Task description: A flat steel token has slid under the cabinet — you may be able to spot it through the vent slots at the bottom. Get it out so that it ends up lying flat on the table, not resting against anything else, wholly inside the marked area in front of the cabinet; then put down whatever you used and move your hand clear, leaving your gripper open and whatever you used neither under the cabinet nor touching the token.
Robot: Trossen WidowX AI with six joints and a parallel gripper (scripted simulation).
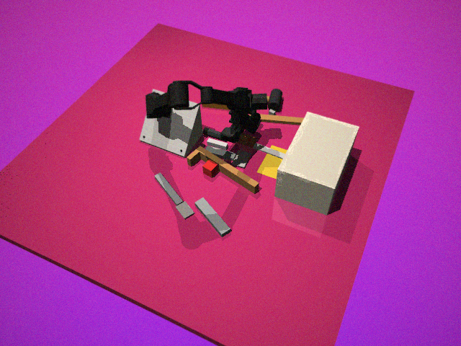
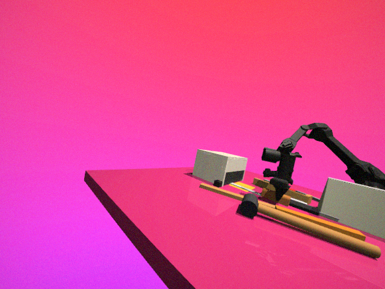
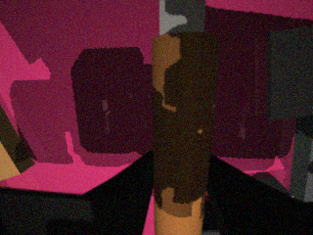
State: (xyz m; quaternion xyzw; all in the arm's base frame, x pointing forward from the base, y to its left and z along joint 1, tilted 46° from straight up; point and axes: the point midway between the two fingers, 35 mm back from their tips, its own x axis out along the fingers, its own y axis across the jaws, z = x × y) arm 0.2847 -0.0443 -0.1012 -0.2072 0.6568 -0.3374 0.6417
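Note:
My gripper (image 1: 236, 136) (image 2: 277, 197) (image 3: 178, 158) is shut on the wooden handle (image 3: 186, 117) (image 1: 248, 140) of a flat tool, low over the table. Its grey blade (image 1: 271, 150) (image 3: 188, 17) runs from the handle across the yellow marked area (image 1: 269, 168) (image 2: 243, 186) towards the cabinet (image 1: 318, 148) (image 2: 209, 166). The blade's far end is hidden behind the cabinet in the top view, so I cannot tell whether it is under it. The dark low opening (image 2: 234, 176) shows in the exterior view. The steel token cannot be made out in any view.
A wooden L-shaped bar (image 1: 233, 170) and red cube (image 1: 210, 169) lie beside the gripper. A white block (image 1: 217, 143) lies near the arm base (image 1: 171, 128). Grey strips (image 1: 168, 188) (image 1: 212, 215) lie nearer. A round rod (image 2: 320, 230) with a black head (image 2: 249, 205) lies on the other side.

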